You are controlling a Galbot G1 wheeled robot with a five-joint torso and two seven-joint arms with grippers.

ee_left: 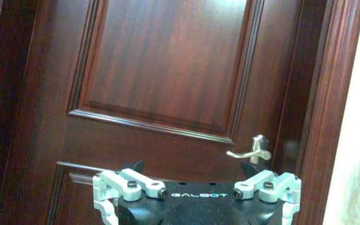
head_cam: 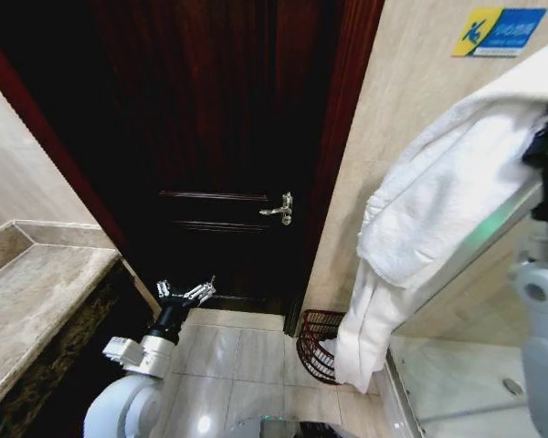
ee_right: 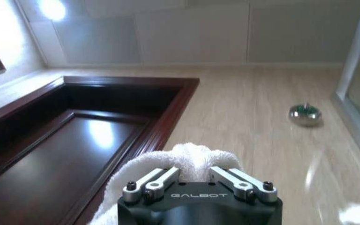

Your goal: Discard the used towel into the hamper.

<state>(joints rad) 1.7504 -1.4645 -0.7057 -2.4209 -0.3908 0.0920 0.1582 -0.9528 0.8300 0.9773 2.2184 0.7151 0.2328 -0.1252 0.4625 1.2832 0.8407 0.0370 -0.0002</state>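
While right gripper pinches towel aloft, hamper sits far below: release pending; left gripper spread, idle

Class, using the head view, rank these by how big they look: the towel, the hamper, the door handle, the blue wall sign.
1. Towel, largest, though it hangs near the camera from the right pincer.
2. Blue wall sign and hamper: too alike to rank, and the towel hides part of the hamper.
3. Door handle, smallest.
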